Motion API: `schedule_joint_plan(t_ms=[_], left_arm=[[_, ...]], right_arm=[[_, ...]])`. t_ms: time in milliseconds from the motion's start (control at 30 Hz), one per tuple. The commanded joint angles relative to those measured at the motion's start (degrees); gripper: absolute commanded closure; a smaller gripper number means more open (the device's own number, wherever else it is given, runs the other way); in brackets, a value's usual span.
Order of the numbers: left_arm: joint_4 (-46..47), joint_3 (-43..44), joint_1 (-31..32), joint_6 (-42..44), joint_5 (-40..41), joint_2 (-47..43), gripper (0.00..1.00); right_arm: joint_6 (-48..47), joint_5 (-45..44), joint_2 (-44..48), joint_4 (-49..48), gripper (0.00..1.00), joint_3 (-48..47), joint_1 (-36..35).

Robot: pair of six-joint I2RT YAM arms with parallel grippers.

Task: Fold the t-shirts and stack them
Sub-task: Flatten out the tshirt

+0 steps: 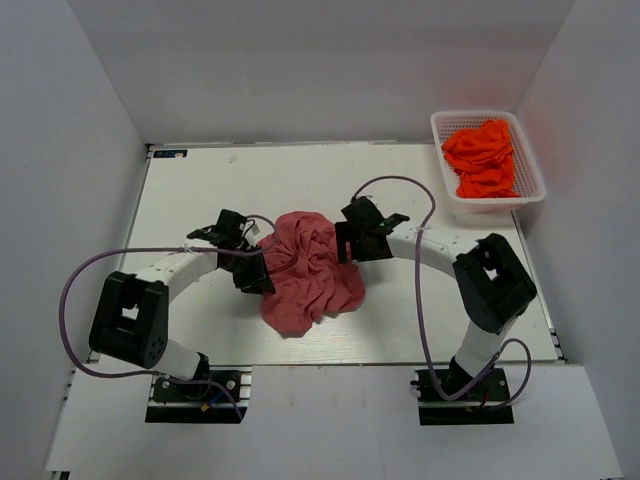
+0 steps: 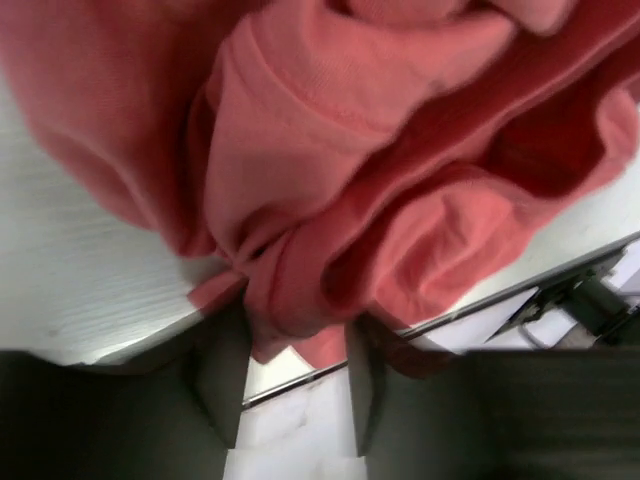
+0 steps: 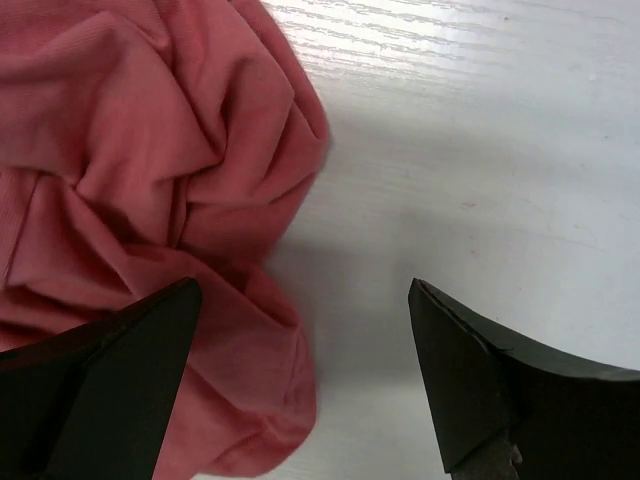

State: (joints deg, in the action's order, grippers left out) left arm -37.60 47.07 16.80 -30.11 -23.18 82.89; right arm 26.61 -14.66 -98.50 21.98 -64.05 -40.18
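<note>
rose-red t-shirt (image 1: pixel 310 270) is heaped, crumpled, at the middle of the surface (image 1: pixel 200 190), not yet spread. a fold at its left edge lies between the jaws of the left gripper (image 2: pixel 296 350), which are set part-way apart; whether the fold is clamped cannot be told. the jaws of the right gripper (image 3: pixel 305 290) are held wide apart at its right edge, partly over bare surface. a single layer at a hem or shoulder is best taken on each side, so the heap can be drawn flat. orange t-shirts (image 1: pixel 485 158) lie in the basket (image 1: pixel 440 125), well apart.
</note>
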Motion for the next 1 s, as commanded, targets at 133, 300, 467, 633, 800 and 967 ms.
schedule_joint_plan(t_ms=[133, 300, 467, 633, 800, 967], left_arm=[[-0.53, 3.64, 2.01, -1.01, 5.32, 1.75, 1.0], [-4.67, 8.56, 2.01, -0.48, 8.14, -2.02, 1.0], [-7.74, 13.03, 2.01, -0.48, 8.76, -6.69, 1.0], [-13.01, 22.59, 2.01, -0.48, 14.81, -9.76, 1.0], [-17.58, 32.99, 2.01, -1.18, 21.16, -12.22, 1.0], [-20.13, 42.39, 1.4, -5.04, 31.51, -16.62, 1.0]], right_arm=[[-1.03, 1.38, -7.23, -5.36, 0.1, -7.13, 0.19], [-1.21, 1.56, -11.09, -6.95, 0.19, -9.94, 0.81], [-0.16, 5.33, -13.74, -9.14, 0.8, -11.01, 1.51], [0.46, 0.69, -6.56, -7.91, 1.0, -10.57, 2.21], [-3.67, -9.59, 10.13, -5.72, 1.0, -10.04, 4.06], [-6.12, -20.64, 23.16, -0.72, 1.0, -10.3, 6.69]])
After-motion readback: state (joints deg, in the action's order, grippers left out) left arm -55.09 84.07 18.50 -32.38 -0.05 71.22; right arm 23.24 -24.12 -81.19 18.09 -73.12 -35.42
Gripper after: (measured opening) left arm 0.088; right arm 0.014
